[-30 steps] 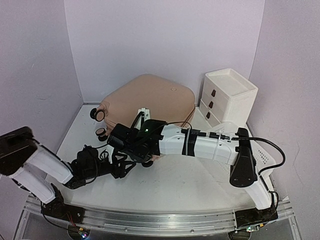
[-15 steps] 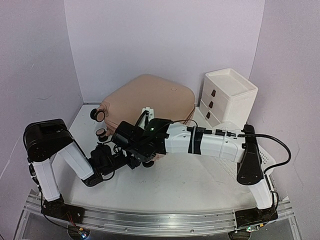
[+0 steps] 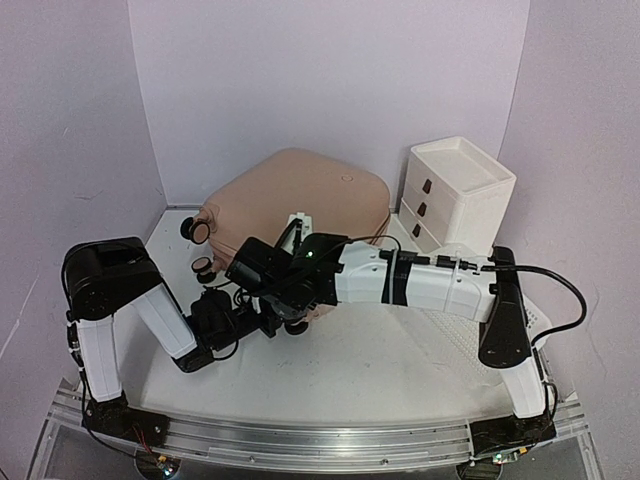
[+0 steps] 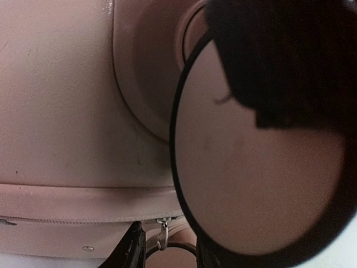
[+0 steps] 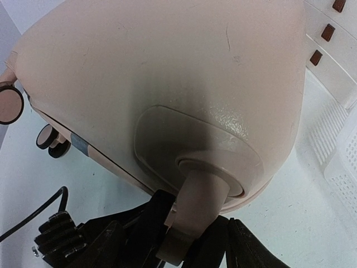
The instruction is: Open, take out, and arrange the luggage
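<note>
The pink suitcase [image 3: 300,195] lies shut and flat on the white table [image 3: 380,370]. It is right in front of both grippers, which meet at its near corner. The right gripper [image 5: 178,247] is clamped on a wheel [image 4: 245,184] at that corner, with a finger on each side of it. The round pink shell spreads out above and beyond its fingers. The left gripper [image 4: 167,254] is loose, with its fingers standing apart. The little silver zipper pull [image 4: 162,234] hangs between them, and neither finger seems to touch it. The wheel sits very close, just up and to the right of the left gripper. Off to the right of the right gripper stand white drawers [image 3: 455,195] with brown handles. A white basket [image 5: 340,156] with holes sits nearer on that side.
</note>
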Motion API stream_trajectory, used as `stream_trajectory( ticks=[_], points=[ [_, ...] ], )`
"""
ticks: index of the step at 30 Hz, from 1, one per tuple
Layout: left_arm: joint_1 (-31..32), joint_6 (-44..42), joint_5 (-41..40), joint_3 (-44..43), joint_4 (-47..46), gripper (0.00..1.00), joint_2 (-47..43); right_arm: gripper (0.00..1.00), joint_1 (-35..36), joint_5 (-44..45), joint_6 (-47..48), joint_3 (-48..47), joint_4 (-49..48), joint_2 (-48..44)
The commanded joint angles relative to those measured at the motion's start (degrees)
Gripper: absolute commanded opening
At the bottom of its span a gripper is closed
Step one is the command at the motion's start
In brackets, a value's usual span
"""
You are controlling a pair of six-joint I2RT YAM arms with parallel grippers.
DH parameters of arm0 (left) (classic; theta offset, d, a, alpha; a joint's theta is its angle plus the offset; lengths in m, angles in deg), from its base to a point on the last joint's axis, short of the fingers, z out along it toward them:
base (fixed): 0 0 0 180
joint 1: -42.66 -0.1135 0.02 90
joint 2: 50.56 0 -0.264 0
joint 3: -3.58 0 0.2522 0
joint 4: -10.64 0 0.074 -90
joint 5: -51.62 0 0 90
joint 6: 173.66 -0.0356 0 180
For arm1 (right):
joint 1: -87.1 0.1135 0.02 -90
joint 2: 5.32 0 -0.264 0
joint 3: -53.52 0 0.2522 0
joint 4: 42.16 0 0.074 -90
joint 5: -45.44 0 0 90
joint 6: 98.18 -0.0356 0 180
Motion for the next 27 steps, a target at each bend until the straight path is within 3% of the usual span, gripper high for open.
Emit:
stream_trajectory(
  ticks=[1, 10, 15, 19, 27],
  points=[
    [0.0, -1.2, -2.2, -2.5, -3.3, 0.32, 1.9, 0.49, 0.7, -3.6, 2.6, 0.0, -0.7, -3.4],
    [0.0, -1.5, -4.4, -2.5, -3.4, 0.25, 3.1, 0.48, 0.7, -3.9, 2.3, 0.3, -0.8, -3.4],
    [0.0, -1.0, -4.3, -2.8, -3.3, 0.11, 2.7, 0.45, 0.6, -3.9, 1.8, 0.9, -1.1, -3.5],
    [0.0, -1.2, -4.2, -3.0, -3.4, 0.05, 2.2, 0.44, 0.6, -3.6, 1.7, 1.2, -1.2, -3.6],
    [0.0, -2.9, -5.5, -1.3, -3.2, 0.0, 0.0, 0.33, 0.6, -2.4, 1.3, 3.5, -1.2, -4.7]
  ],
)
